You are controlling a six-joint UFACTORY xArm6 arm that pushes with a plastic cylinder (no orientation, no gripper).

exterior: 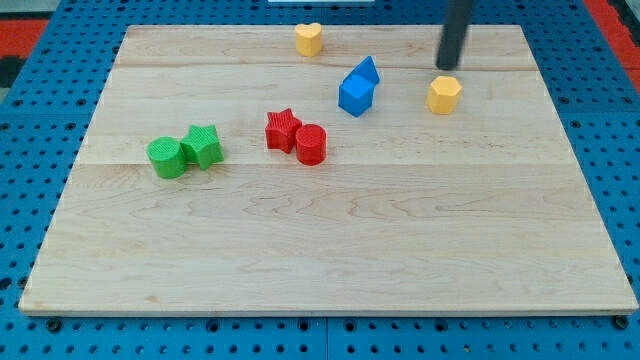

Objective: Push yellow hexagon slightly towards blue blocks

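My tip (447,67) sits just above the hexagon (444,95), right of two touching blocks (357,88)

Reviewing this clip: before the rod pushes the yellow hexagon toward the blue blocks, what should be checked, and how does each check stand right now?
1. Yellow hexagon block in plain sight on the wooden board: ok.
2. Two blue blocks lie to the view's left of it, touching each other: ok.
3. Board between hexagon and blue blocks free of other blocks: ok.
4. My tip sits on the hexagon's far side from the blue blocks: not ok, it is just above it in the view.
5. Tip touching the hexagon: cannot tell.
6. Yellow heart block outside the push line: ok.
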